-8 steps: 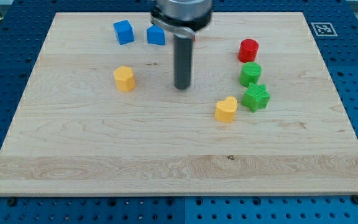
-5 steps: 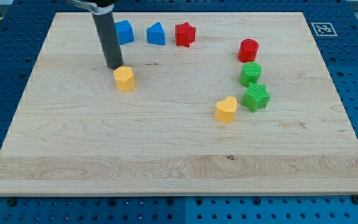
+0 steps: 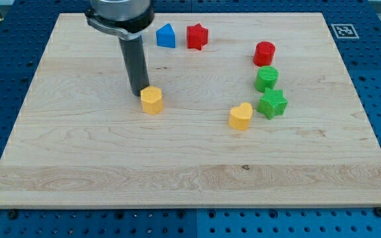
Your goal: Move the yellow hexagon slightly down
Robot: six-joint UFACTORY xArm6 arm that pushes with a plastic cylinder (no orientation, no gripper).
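Tip against the yellow hexagon's upper-left edge

There is no pincer, only my tip [image 3: 139, 93], touching the yellow hexagon [image 3: 151, 100], which sits left of the yellow heart [image 3: 241, 116] and below the blue block [image 3: 166, 36]. Pushing off-centre risks sliding the hexagon rightward toward the heart, or too far down.

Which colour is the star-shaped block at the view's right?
Green; the star shows plainly in the camera view, below the round green block.
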